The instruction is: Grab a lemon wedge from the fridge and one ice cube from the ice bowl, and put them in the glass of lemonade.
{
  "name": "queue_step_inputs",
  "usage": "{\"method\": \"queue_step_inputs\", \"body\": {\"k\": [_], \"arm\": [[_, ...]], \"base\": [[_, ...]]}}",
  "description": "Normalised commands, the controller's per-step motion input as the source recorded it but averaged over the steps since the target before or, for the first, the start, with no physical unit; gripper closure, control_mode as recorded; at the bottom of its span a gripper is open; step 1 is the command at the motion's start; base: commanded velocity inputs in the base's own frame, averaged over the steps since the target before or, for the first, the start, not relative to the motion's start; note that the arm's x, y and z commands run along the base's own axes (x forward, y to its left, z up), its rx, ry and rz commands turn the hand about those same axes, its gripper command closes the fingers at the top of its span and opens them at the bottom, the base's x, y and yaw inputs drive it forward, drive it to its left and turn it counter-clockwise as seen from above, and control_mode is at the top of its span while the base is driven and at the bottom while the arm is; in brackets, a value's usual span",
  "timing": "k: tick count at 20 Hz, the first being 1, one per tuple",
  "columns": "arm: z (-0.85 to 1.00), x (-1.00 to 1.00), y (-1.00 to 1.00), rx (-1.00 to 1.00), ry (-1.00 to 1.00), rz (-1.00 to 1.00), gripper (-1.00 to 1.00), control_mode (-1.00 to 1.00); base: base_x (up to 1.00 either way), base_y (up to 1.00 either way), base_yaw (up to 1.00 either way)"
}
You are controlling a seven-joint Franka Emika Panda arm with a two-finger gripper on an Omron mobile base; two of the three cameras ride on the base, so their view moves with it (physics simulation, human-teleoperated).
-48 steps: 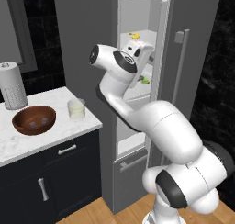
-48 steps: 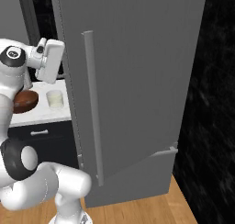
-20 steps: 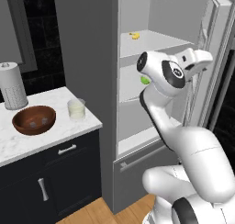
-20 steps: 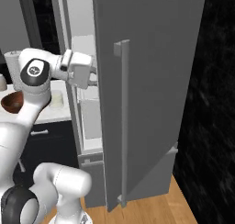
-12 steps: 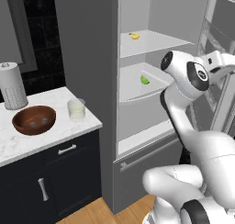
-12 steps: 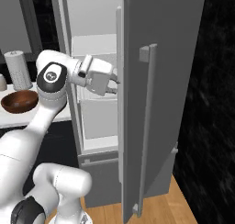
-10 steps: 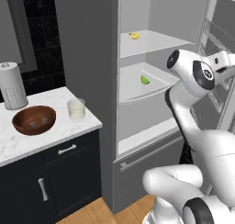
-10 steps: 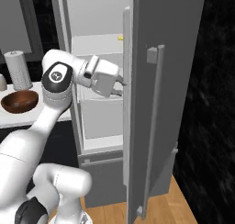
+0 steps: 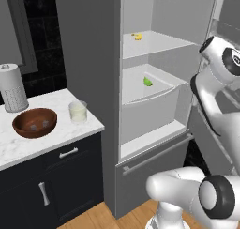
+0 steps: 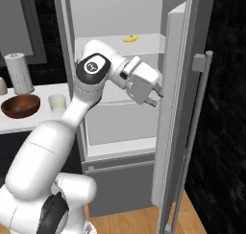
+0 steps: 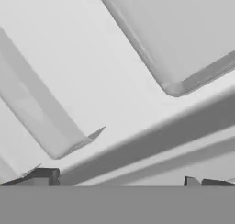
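Observation:
The fridge [image 9: 89,54] stands open, white inside. On its middle shelf lies the lemon wedge [image 9: 147,81], small and yellowish-green. My gripper [image 10: 156,97] hangs open and empty against the inner face of the fridge door [image 10: 175,79], well right of the wedge. In the hand view my gripper [image 11: 119,181] has its tips spread wide over the door's white panels. Left on the marble counter [image 9: 28,146] sits the wooden ice bowl [image 9: 35,122], and just right of it stands the glass of lemonade [image 9: 78,111]. The same bowl [image 10: 20,106] and glass [image 10: 57,103] appear at the left of the right base view.
A small bright yellow curved piece [image 9: 137,36] lies on the top shelf. A tall white perforated cylinder [image 9: 13,88] stands behind the bowl. The door's long bar handle [image 10: 197,137] juts out at the right. Dark cabinets [image 9: 56,181] sit under the counter.
The fridge door has swung much wider to the right, and my arm has swung right with it, leaving the shelves and the wedge uncovered.

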Motion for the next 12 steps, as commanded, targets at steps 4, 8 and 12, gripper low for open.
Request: {"method": "queue_step_inputs", "body": {"k": [4,8,12], "arm": [[0.00,-0.01,-0.84,0.06,-0.14,0.00,-1.00,-1.00],[-0.04,0.00,-0.77,0.05,-0.23,0.00,-1.00,-1.00],[-0.74,0.17,-0.65,0.07,-0.35,0.00,-1.00,-1.00]], "base": [[0.00,0.00,0.00],[0.00,0.00,0.00],[0.00,0.00,0.00]]}}
